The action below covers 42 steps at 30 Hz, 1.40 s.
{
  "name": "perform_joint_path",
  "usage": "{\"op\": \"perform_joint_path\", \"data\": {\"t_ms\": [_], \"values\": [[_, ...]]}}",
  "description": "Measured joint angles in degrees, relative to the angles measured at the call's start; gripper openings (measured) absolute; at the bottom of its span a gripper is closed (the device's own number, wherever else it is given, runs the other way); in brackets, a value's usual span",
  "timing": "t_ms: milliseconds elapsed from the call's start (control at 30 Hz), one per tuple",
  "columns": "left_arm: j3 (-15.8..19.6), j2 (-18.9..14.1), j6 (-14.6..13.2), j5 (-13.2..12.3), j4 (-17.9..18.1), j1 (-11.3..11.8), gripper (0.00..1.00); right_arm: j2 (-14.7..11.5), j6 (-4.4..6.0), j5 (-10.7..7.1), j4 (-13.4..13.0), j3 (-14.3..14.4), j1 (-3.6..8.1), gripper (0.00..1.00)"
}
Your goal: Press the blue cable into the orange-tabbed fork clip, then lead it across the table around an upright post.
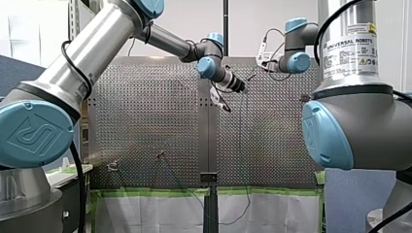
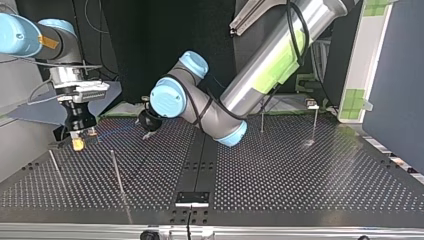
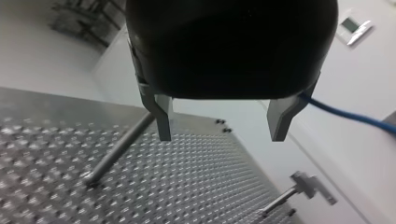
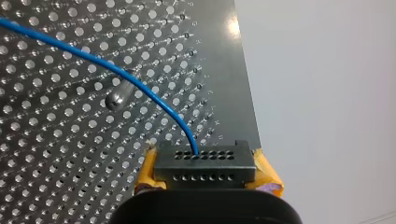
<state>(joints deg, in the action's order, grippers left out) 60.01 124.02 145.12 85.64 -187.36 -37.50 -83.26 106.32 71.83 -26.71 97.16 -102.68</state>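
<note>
Blue cable [image 4: 140,86] ran over perforated table [image 4: 46,154] into right gripper [image 4: 205,164], pinched on it near table's edge; left gripper [image 3: 223,125], metal fingers spread, hung near upright post [image 3: 119,149].

The cable [image 4: 140,88] runs from my right gripper [image 4: 205,170] past a post [image 4: 119,99].

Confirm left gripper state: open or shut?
Open. In the left wrist view, left gripper has its metal fingers wide apart, nothing between them; the blue cable passes outside one finger.
</note>
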Motion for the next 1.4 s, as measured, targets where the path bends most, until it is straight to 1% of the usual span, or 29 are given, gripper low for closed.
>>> {"op": "perform_joint_path", "data": {"t_ms": [100,233,367,467,567,667,767,1200,1233,1267,1300,1333,1367,1400], "values": [[0.0,-0.02,1.86,1.76,0.28,0.09,1.0,-0.02,0.1,-0.02,-0.06,0.01,-0.01,0.0],[-0.01,-0.04,3.95,2.6,0.38,0.15,1.0,-0.1,0.12,-0.13,-0.1,0.0,-0.07,0.0],[-0.01,-0.41,4.39,2.99,0.44,-0.02,1.0,-0.11,0.13,-0.48,-0.1,-0.01,-0.18,0.0],[-0.01,-1.41,4.4,4.04,1.04,-0.08,1.0,-0.12,0.13,-0.65,-0.11,0.0,-0.31,0.0],[-0.01,-2.79,4.36,5.62,2.29,-0.1,1.0,-0.12,0.13,-0.7,-0.11,-0.01,-0.42,0.0],[-0.01,-3.73,3.73,7.48,3.05,-0.2,1.0,-0.13,0.13,-0.71,-0.13,0.0,-0.51,0.0],[-0.01,-4.03,2.49,9.27,3.26,-0.36,1.0,-0.15,0.13,-0.72,-0.12,-0.01,-0.57,0.0],[0.0,-4.18,-4.66,16.63,2.39,-0.75,1.0,-0.27,0.13,-0.72,-0.19,-0.02,-0.86,0.0],[0.0,-4.18,-5.17,17.13,2.38,-0.75,0.93,-0.28,0.13,-0.72,-0.19,-0.02,-0.88,0.0],[0.0,-4.18,-5.69,17.66,2.37,-0.76,0.82,-0.28,0.13,-0.72,-0.2,-0.01,-0.9,0.0],[0.0,-4.19,-6.41,18.38,2.36,-0.76,0.82,-0.29,0.13,-0.72,-0.19,-0.01,-0.93,0.0],[0.0,-4.19,-6.98,18.94,2.35,-0.76,0.68,-0.29,0.13,-0.72,-0.19,0.0,-0.97,0.0],[0.0,-4.19,-7.55,19.52,2.35,-0.78,0.49,-0.29,0.13,-0.72,-0.19,0.0,-1.0,0.0],[0.0,-4.18,-8.28,20.25,2.35,-0.81,0.49,-0.3,0.13,-0.72,-0.2,0.0,-1.02,0.0]]}}
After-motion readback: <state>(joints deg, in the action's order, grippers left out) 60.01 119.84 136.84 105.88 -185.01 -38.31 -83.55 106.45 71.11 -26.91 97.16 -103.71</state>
